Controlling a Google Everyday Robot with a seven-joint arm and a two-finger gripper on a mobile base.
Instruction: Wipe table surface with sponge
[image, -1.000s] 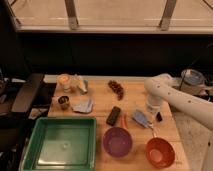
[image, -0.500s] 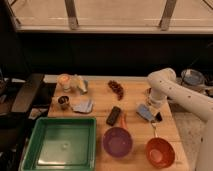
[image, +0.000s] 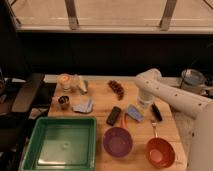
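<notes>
The table surface (image: 100, 97) is a light wooden plank top across the middle of the camera view. The sponge (image: 133, 113), a small light-blue block, lies flat on it just right of a black bar (image: 114, 115). My white arm reaches in from the right and bends down to the gripper (image: 143, 105), which is shut on the sponge's right end and presses it onto the wood. The fingertips are mostly hidden behind the wrist.
A green tray (image: 35, 145) fills the front left, with a purple bowl (image: 118, 141) and an orange bowl (image: 160, 152) at the front. A grey-blue cloth (image: 84, 105), small dark cup (image: 63, 101), orange cup (image: 64, 80), brown snack (image: 117, 88) and black utensil (image: 156, 112) lie around.
The gripper and sponge have slid left across the wood, from near the black utensil toward the black bar. The arm's elbow has swung with them.
</notes>
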